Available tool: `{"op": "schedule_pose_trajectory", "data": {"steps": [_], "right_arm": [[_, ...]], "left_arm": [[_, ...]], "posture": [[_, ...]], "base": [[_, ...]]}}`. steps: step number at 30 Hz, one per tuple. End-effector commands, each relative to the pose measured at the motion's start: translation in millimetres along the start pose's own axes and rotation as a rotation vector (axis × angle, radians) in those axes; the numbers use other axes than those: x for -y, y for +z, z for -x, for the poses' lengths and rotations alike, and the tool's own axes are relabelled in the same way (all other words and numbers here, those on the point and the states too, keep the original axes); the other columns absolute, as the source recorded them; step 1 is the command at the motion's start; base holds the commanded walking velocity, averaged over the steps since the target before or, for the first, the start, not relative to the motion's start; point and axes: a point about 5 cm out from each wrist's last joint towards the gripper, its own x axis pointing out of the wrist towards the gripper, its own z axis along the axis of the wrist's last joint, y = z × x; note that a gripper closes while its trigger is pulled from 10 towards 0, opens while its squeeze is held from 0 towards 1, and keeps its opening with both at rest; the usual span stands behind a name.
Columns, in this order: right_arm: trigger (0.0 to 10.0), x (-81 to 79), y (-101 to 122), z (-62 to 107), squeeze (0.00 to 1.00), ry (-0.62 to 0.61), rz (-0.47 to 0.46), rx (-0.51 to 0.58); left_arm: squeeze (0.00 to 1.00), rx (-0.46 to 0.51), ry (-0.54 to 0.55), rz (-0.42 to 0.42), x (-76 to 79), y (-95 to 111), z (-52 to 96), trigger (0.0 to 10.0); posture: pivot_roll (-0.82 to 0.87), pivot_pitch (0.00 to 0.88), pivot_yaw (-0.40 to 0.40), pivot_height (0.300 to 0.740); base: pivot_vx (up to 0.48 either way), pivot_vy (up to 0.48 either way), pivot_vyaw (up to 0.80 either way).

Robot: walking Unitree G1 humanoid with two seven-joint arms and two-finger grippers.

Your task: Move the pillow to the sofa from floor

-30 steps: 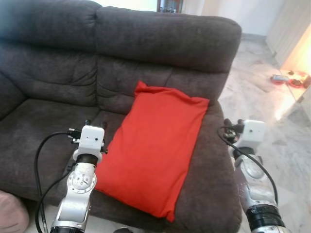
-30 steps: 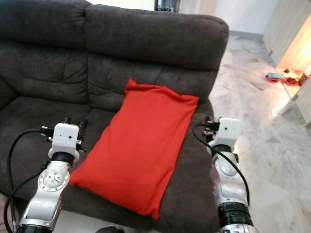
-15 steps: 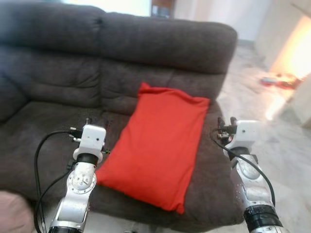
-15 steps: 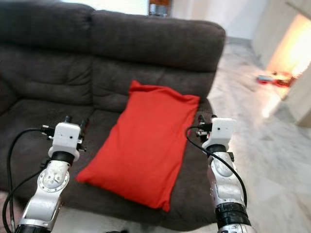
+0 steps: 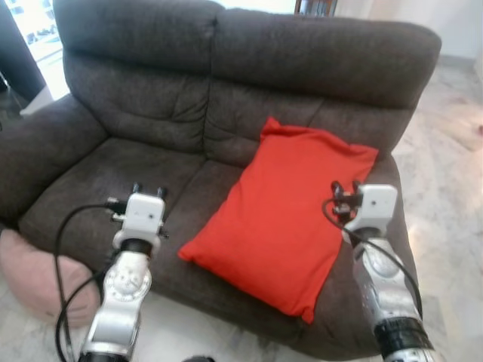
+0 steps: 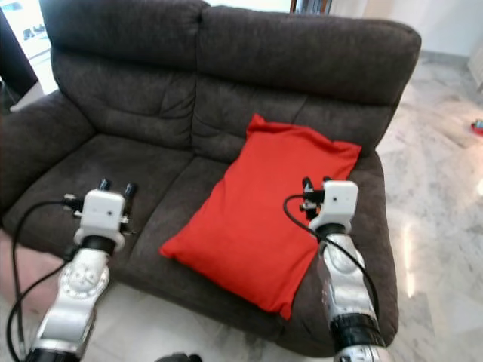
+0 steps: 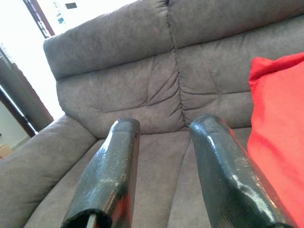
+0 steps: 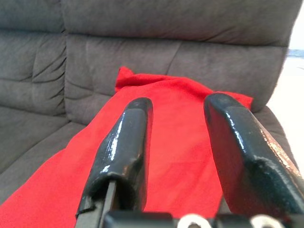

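A red pillow [image 5: 290, 209] lies on the right seat of the dark grey sofa [image 5: 226, 68], its top leaning against the backrest and its lower corner reaching the seat's front edge. My left gripper [image 5: 148, 188] is raised over the left seat, open and empty, a short way left of the pillow. My right gripper [image 5: 345, 186] hovers open over the pillow's right edge, holding nothing. In the right wrist view the red pillow [image 8: 175, 123] shows between the fingers [image 8: 126, 142]. In the left wrist view the open fingers [image 7: 116, 166] point at the sofa's backrest.
A pink cushion [image 5: 38, 275] rests on the floor by the sofa's front left corner. Marble floor [image 5: 453, 166] spreads to the right of the sofa. The sofa's left armrest [image 5: 38, 151] bounds the seat on that side.
The camera has swung left and pulled back, so the sofa and pillow sit further right in the picture and the left armrest and pink cushion came into view. Both grippers stay open and empty.
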Motion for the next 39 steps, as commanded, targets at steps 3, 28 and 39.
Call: {"op": "schedule_pose_trajectory", "data": {"steps": [3,28,39], "right_arm": [[10.0,1.9,-1.7,-0.2,0.00,-0.015,-0.024,-0.006],[10.0,-2.6,-1.0,-1.5,0.00,0.002,-0.018,0.003],[10.0,-5.2,-2.0,-2.4,0.00,0.017,-0.017,-0.003]], "left_arm": [[0.00,0.013,0.015,-0.002,-4.9,2.0,-0.3,10.0],[0.00,0.011,0.017,0.010,-4.3,1.7,-0.1,10.0],[0.00,0.007,0.026,0.009,-6.2,0.9,-0.6,10.0]], "posture": [[0.17,0.050,-0.061,0.740],[0.17,0.024,-0.060,0.740],[0.17,0.037,-0.065,0.740]], "base": [[0.000,0.000,0.00],[-0.165,0.160,0.00],[-0.242,0.276,0.00]]}}
